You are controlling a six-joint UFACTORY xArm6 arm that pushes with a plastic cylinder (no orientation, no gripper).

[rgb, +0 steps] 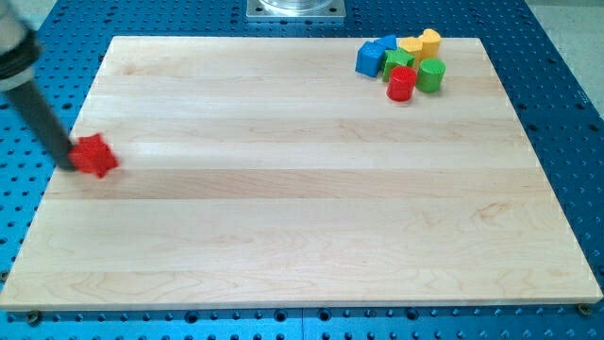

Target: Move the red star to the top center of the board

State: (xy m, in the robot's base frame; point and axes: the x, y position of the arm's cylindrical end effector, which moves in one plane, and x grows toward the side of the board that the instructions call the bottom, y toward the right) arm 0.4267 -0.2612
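You have the blue perforated worktop (557, 113) filling the view, and on it the pale wooden board (302, 189), which takes up nearly all the room.

The dark rod (33, 104) comes in from the view's upper left corner and slants down toward the board's left edge. This arm carries no fingers, so there is nothing to be apart or clamped; it ends only in my tip (72, 166). You see the tip at the board's left edge, touching or just beside the left side of the red star (94, 155).

The red star lies far at the view's left, about halfway down the board, well apart from the top centre.

Look to the view's top right and you find the other blocks bunched in a tight cluster. A blue block (370, 59) sits at its left, with a second blue piece (388, 43) just behind it. A yellow block (429, 42) stands at the back right and another yellow one (410, 45) beside it. A green block (397, 61) sits in the middle, a green cylinder (431, 74) at the front right, and a red cylinder (401, 84) nearest the view's bottom.
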